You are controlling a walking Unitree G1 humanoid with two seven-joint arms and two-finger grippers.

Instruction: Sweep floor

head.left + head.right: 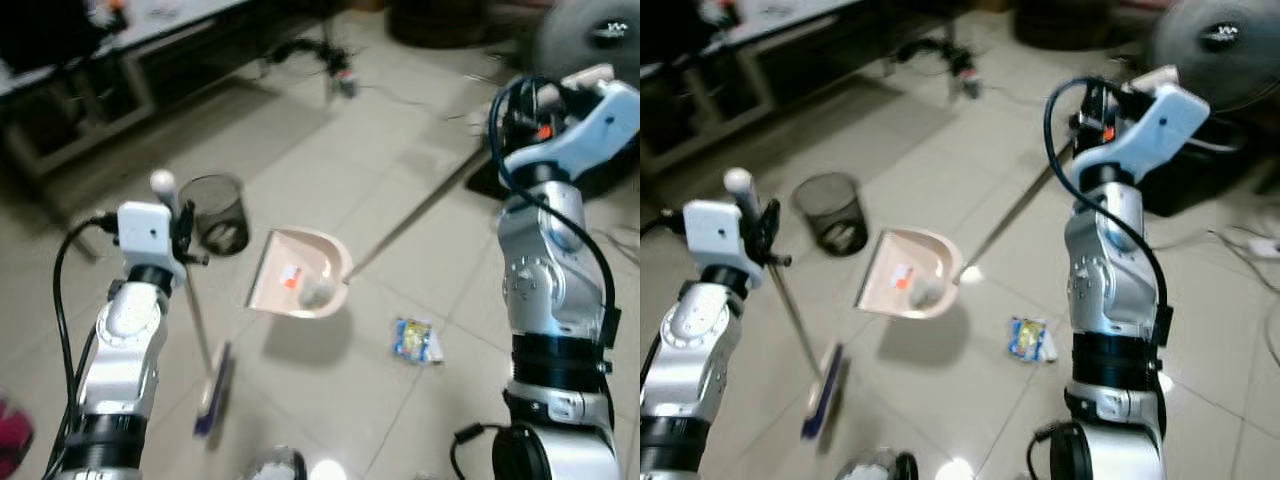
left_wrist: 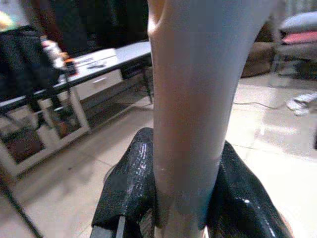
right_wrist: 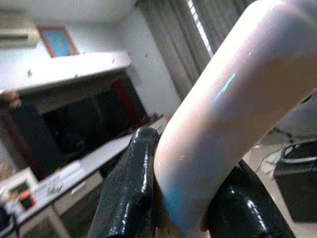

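Dustpan (image 1: 300, 275) is hanging tilted above the tiled floor (image 1: 330, 380), casting a shadow on the tiles beneath it. Inside it, an orange scrap is lying in the middle and a grey crumpled lump is sitting near the back wall. Its long handle (image 1: 420, 212) is running up to the right gripper (image 3: 183, 198), whose jaws are pinching the pale handle end between both black fingers (image 3: 129, 188).

Left gripper (image 2: 185, 198) is holding the broom (image 1: 200, 340) near the top of its shaft; the jaws are pinching the shaft on both sides. The broom head (image 1: 215, 390) is resting on the floor, just below and left of the dustpan.

Black mesh wastebasket (image 1: 215, 212) is standing upright on the floor, just beside the dustpan's left edge; something pale is lying in its bottom, too blurred to identify.

Blue and yellow wrapper (image 1: 415, 340) is lying on the tiles to the right of the dustpan, apart from it.

Low bench (image 2: 99, 62) with small items on top is standing at the far left.
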